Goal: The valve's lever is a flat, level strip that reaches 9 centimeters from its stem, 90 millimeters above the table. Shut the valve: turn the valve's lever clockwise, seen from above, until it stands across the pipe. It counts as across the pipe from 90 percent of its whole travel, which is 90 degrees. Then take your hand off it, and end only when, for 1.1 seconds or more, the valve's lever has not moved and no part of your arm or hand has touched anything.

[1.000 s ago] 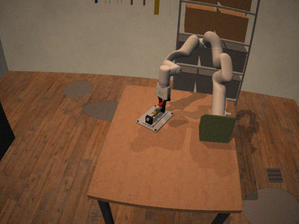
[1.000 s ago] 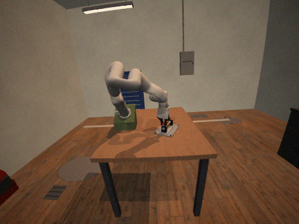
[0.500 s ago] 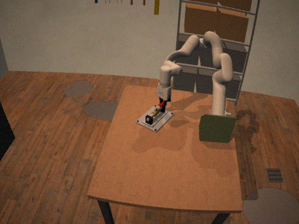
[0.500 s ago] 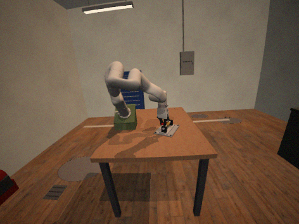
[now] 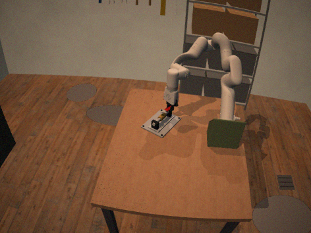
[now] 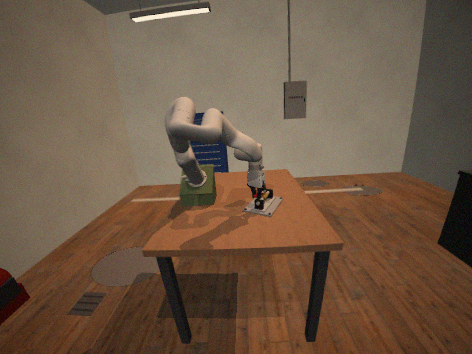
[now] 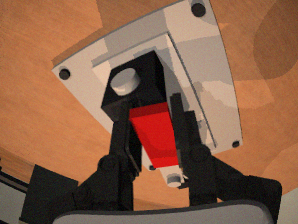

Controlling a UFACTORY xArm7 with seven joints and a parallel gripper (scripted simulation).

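Note:
The valve (image 5: 159,120) (image 6: 261,200) stands on a grey baseplate (image 5: 167,129) (image 6: 269,208) (image 7: 200,50) near the far side of the table (image 5: 171,184) (image 6: 280,230). Its red lever (image 5: 169,108) (image 7: 158,143) reaches from the pale stem at the bottom of the wrist view toward the black block. In the wrist view it runs at a small angle to the plate's long edge. My gripper (image 5: 169,110) (image 6: 256,190) (image 7: 154,111) comes down from above and is shut on the red lever, one dark finger on each side of it.
A green box (image 5: 225,133) (image 6: 198,186) at the arm's base stands on the table to the right of the valve in the top view. A metal shelf with cardboard boxes (image 5: 227,20) stands behind the table. A black cabinet (image 6: 457,215) stands far off.

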